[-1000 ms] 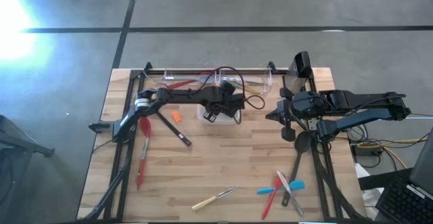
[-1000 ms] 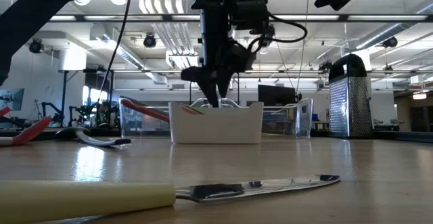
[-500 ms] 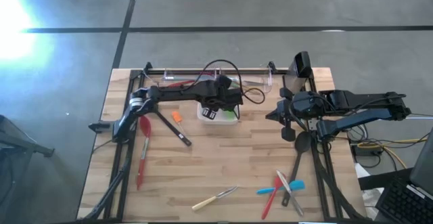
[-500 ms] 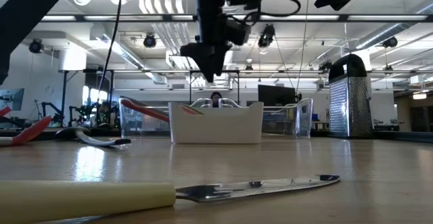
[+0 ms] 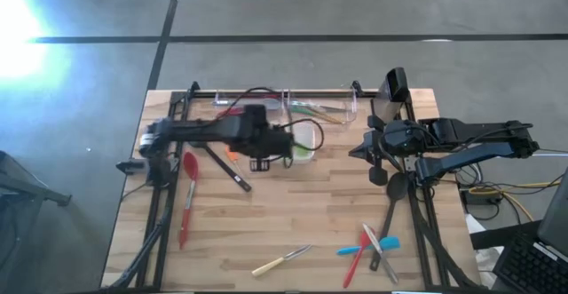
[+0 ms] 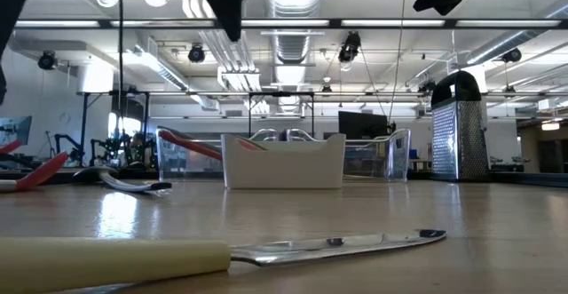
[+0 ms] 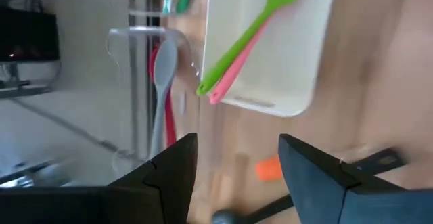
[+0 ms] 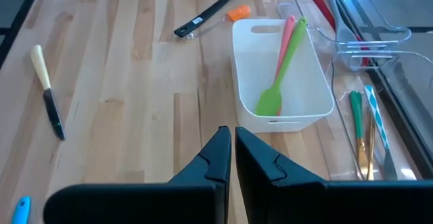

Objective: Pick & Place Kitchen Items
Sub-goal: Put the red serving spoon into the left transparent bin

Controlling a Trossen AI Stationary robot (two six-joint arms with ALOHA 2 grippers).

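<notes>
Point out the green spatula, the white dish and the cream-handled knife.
green spatula (image 8: 269, 103): right wrist view, on its blade.
white dish (image 8: 245, 82): right wrist view, on its bare floor.
cream-handled knife (image 8: 40, 59): right wrist view, on its handle.

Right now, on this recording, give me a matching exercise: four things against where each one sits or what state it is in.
Things:
1. green spatula
2. cream-handled knife
3. left tool
4. right tool

States:
A. shut, empty
B. open, empty
C. in the white dish
D. on the table, at its near edge

Pairs: 1-C, 2-D, 3-B, 4-A
</notes>
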